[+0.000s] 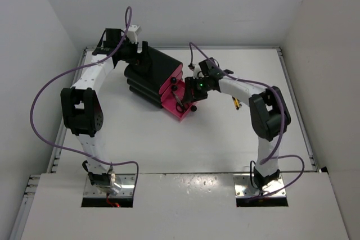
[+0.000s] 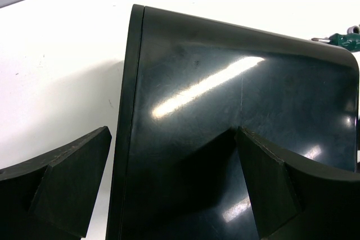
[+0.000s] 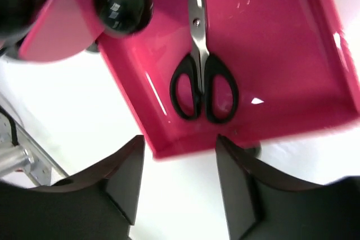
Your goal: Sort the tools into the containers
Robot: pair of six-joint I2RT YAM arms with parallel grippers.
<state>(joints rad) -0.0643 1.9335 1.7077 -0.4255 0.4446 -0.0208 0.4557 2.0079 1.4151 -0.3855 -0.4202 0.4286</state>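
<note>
Right wrist view: my right pincer (image 3: 180, 181) stands half open with nothing between its black rubber fingers (image 3: 121, 181). It hangs just outside the near wall of the open drawer.
Open drawer: a magenta-pink plastic drawer (image 3: 281, 54) stands out from the cabinet, its floor partly in sight.
Scissors: black-handled steel scissors (image 3: 199, 82) lie flat on that drawer's floor. The blades are closed and point away from me, and the handle loops are nearest my fingers.
Knob: a round black knob (image 3: 121, 7) sits at upper left on a pink front. I cannot tell which drawer it belongs to.
Left wrist view: my left pincer (image 2: 169, 186) is spread wide and grips nothing. One finger is over the white table (image 2: 56, 71), the other over the glossy face of the black rounded-corner cabinet (image 2: 225, 116). The cabinet's edge runs between them. I cannot tell whether either finger touches.
Screwdriver: a green-handled screwdriver (image 2: 344, 39) shows only in part, just past the cabinet's far corner.
Top external view: the cabinet sits askew on the table between my arms. My left pincer is at its rear and my right at the open drawer's front.
Yellow tool: a yellow-handled tool (image 1: 237, 103) lies on the table beside my right arm, well apart from the cabinet.
</note>
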